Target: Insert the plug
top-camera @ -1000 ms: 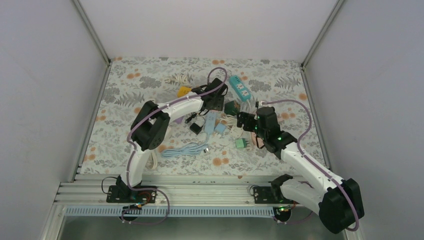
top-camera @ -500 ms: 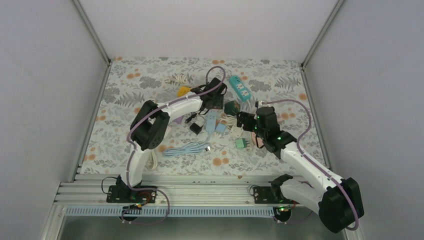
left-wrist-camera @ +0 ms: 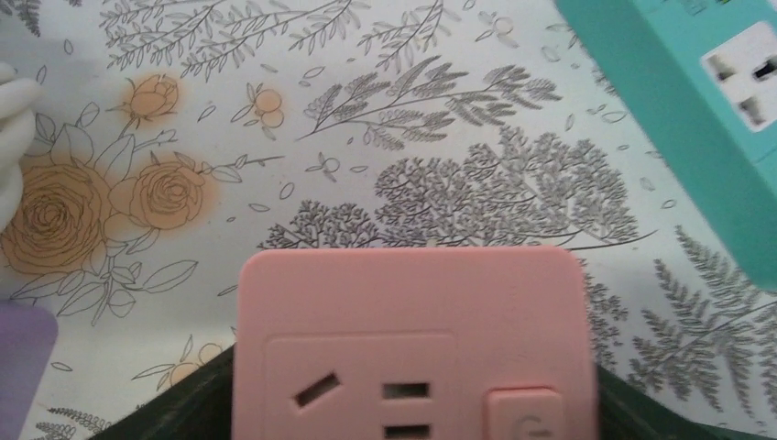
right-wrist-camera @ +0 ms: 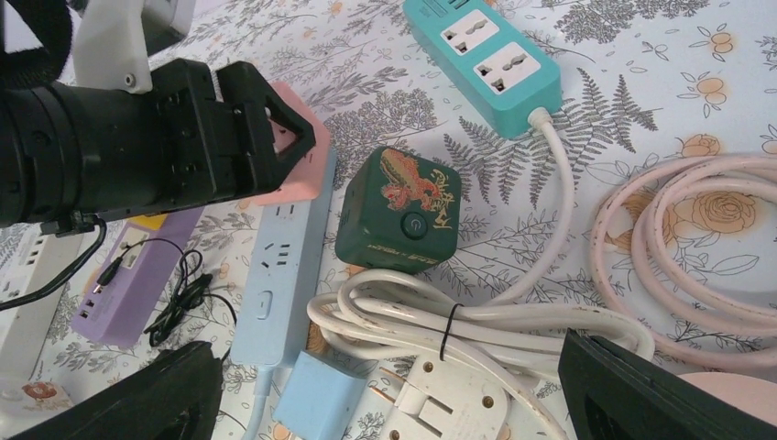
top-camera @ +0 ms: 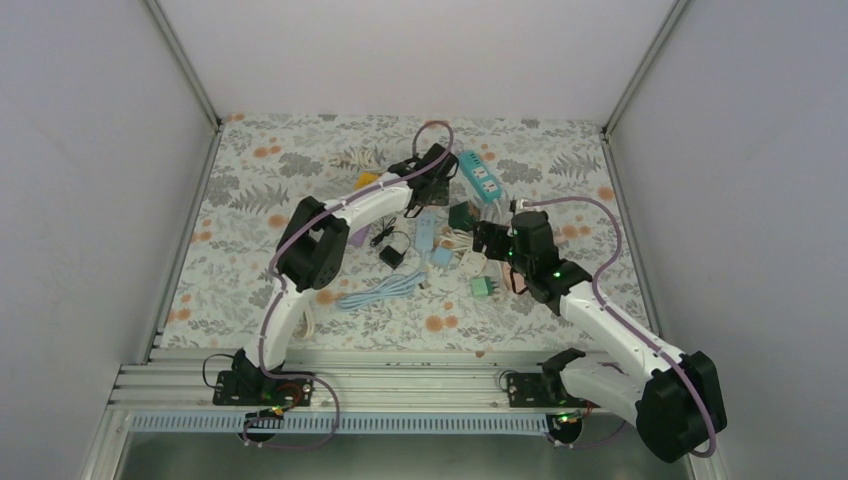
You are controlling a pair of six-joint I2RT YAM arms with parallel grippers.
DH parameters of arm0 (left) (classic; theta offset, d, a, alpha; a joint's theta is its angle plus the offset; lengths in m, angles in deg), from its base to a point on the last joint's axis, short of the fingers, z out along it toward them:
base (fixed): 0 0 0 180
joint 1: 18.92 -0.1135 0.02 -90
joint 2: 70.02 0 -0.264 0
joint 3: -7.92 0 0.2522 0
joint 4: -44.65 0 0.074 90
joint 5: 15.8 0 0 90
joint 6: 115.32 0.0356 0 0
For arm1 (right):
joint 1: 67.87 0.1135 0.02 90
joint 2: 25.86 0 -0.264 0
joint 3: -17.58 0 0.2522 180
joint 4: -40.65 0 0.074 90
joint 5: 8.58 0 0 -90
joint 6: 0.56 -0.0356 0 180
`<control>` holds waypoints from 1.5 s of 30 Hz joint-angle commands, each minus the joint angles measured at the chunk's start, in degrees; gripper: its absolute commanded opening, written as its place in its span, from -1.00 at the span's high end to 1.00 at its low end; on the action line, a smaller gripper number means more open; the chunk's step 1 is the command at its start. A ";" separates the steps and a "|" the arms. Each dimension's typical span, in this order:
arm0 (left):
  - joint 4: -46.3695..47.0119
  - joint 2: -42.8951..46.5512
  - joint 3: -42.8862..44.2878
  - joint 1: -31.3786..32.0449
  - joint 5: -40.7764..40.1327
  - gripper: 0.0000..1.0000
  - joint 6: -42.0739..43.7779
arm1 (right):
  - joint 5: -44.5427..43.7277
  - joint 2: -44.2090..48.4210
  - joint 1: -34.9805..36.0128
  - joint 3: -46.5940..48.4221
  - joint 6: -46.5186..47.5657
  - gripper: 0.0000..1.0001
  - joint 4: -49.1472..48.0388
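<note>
On a floral-print surface (top-camera: 250,200) strewn with power strips and cords, the left pincer (top-camera: 432,196) is opening around a pink socket block (left-wrist-camera: 412,321), its dark fingers (left-wrist-camera: 183,412) on either side. The block's socket face is turned up toward the wrist camera. It sits close to a teal power strip (right-wrist-camera: 483,50) that lies at the far side of the clutter.

The right pincer (top-camera: 483,240) hangs with its jaws spread wide and nothing between them, low over the middle of the pile. Directly below it lies the white plug (right-wrist-camera: 449,399), flat on the surface with its prongs pointing sideways. The plug is just beside a tied bundle of white cable (right-wrist-camera: 476,321) and well apart from the pink block.

A dark green cube adapter (right-wrist-camera: 400,209) stands between the bundle and the teal strip. A pale blue power strip (right-wrist-camera: 279,266) runs beside the pink block, and a coil of pink cable (right-wrist-camera: 678,238) lies to the right.
</note>
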 commanded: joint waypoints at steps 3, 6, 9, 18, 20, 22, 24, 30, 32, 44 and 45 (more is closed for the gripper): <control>-2.87 0.10 -0.46 -1.05 0.56 -0.72 -0.34 | -0.96 -0.15 -0.45 1.64 -0.75 -0.89 -1.19; -2.64 2.67 0.41 -0.92 1.15 -0.89 0.33 | -0.84 -0.14 -0.44 1.72 -0.73 -0.89 -0.86; -3.77 5.18 2.95 -0.84 0.29 -0.96 0.86 | -0.03 0.08 -0.42 1.93 -0.83 -0.89 -0.72; 0.00 24.74 -9.49 -0.04 -0.99 -1.00 1.99 | 0.70 -1.66 -0.46 4.28 0.45 -0.91 0.47; 3.51 34.33 -17.66 -0.12 -1.38 -1.00 2.21 | 0.59 -2.74 -0.44 5.15 1.11 -0.92 0.38; 6.31 42.08 -24.86 -0.13 -2.29 -1.00 2.74 | 0.66 -3.93 -0.43 6.02 1.62 -0.92 -0.26; 7.07 48.52 -30.32 -0.21 -3.04 -1.00 3.38 | 0.87 -5.23 -0.44 6.77 1.71 -0.93 -1.17; 5.77 64.05 -43.29 -0.28 -3.20 -1.00 3.46 | 3.24 -10.21 -0.45 9.64 1.78 -0.99 -4.73; 6.19 68.68 -48.04 -0.30 -3.28 -1.00 2.63 | 4.11 -12.29 -0.55 10.81 1.79 -1.00 -5.36; 5.24 82.98 -64.76 -0.39 -1.62 -1.00 -7.87 | 8.69 -30.52 -1.43 20.94 0.29 -1.00 -8.40; 4.92 83.38 -64.89 -0.39 -1.38 -1.00 -8.28 | 9.30 -31.58 -1.88 21.40 -0.10 -1.00 -8.93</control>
